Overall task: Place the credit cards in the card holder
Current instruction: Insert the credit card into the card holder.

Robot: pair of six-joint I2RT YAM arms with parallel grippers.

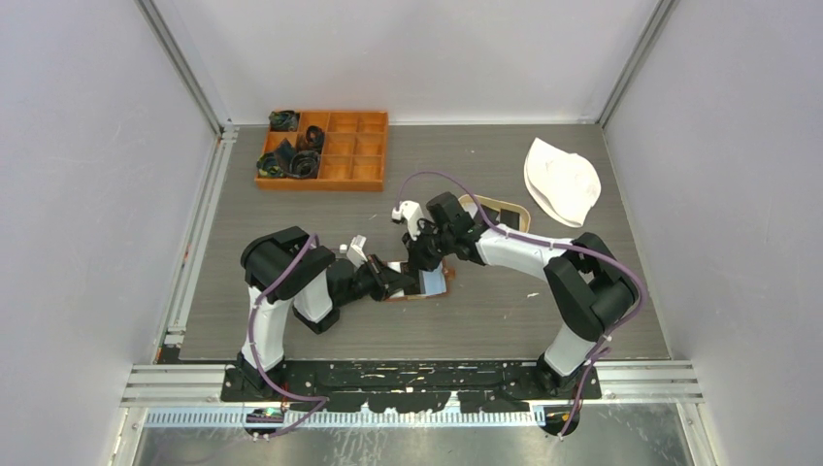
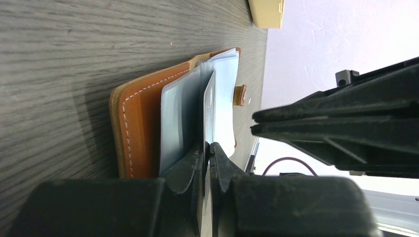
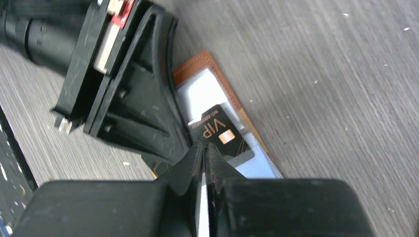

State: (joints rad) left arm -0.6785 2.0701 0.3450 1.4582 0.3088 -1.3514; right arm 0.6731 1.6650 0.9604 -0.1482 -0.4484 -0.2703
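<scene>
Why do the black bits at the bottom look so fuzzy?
Left wrist view: left gripper, pinching a pale card, too close to the lens, blurred; card holder sharp, shadowing the table. Right wrist view: right gripper blurred too; black card lettering readable.

Light: we are seeing bright, even light | shadow: soft beside card holder [image 2: 136, 123] | focus: right wrist view blurring slightly

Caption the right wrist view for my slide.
Right gripper, closed, at a black VIP card lying on the open brown card holder.
</scene>
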